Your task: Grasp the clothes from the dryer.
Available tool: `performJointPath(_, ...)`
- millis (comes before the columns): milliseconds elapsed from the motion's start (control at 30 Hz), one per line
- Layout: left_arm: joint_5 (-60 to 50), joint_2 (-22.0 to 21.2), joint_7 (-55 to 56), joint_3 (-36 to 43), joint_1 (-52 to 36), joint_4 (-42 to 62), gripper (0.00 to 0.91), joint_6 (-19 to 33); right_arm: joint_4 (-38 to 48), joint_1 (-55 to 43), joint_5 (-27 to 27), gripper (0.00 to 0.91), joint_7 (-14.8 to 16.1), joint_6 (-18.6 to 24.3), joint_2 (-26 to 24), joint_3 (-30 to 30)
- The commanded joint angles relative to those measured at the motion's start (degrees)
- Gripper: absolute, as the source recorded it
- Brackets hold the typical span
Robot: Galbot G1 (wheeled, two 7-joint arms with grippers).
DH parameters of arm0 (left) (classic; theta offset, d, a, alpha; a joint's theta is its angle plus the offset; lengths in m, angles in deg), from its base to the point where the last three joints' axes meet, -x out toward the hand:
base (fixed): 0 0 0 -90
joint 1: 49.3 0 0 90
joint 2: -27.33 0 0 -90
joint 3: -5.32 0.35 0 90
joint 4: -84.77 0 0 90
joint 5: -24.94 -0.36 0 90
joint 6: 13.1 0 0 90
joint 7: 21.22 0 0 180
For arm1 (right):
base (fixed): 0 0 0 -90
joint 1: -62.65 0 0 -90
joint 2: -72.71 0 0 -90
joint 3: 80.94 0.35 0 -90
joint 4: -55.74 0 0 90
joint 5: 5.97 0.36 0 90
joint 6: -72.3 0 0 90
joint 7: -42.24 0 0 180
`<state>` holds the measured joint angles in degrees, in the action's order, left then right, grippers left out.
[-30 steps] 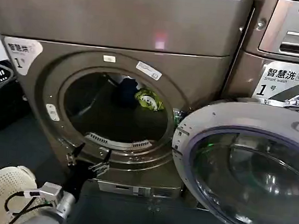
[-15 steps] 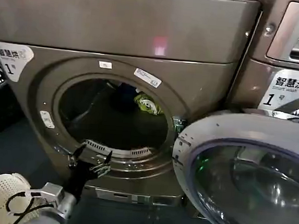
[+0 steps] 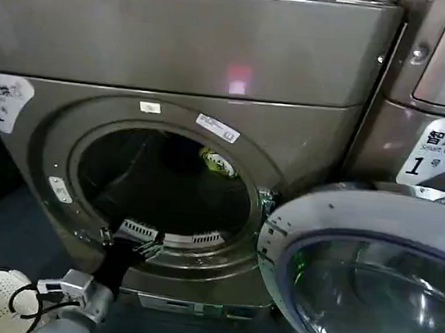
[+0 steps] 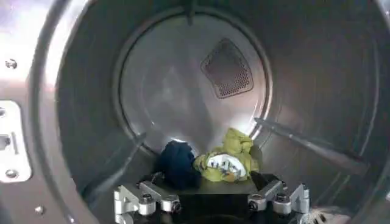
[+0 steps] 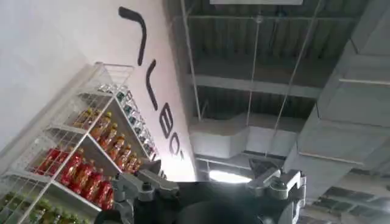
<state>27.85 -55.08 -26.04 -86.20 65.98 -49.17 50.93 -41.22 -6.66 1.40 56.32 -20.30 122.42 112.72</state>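
We see left gripper point(image 3: 131, 245) now up at dryer point(image 3: 178, 46) porthole lip, nearer than second ago, jaws spread wide, empty; clothes point(image 4: 207, 163) far back on drum floor; reach-in pending; right gripper point(image 5: 207, 190) idle, open.

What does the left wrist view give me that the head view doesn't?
Left wrist alone: the drum's back wall with its perforated vent, and the navy piece lying beside the yellow-green piece. Head alone: the dryer front, its "1" sticker, the swung-open door. Both: the clothes, untouched, and the open left gripper at the porthole's lower rim.
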Motion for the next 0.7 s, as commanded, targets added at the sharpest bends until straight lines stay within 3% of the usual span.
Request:
performJointPath(33,-0.1,0.0,0.0,0.1,0.1,0.0,0.907,0.0,-0.2,0.0,0.1,0.907,0.0,0.0,0.0,0.1)
performJointPath(700,-0.3,0.0,0.0,0.2,0.0,0.1,0.907,-0.2,-2.3,0.1,1.2,0.907,0.3,-0.6,0.9,0.0)
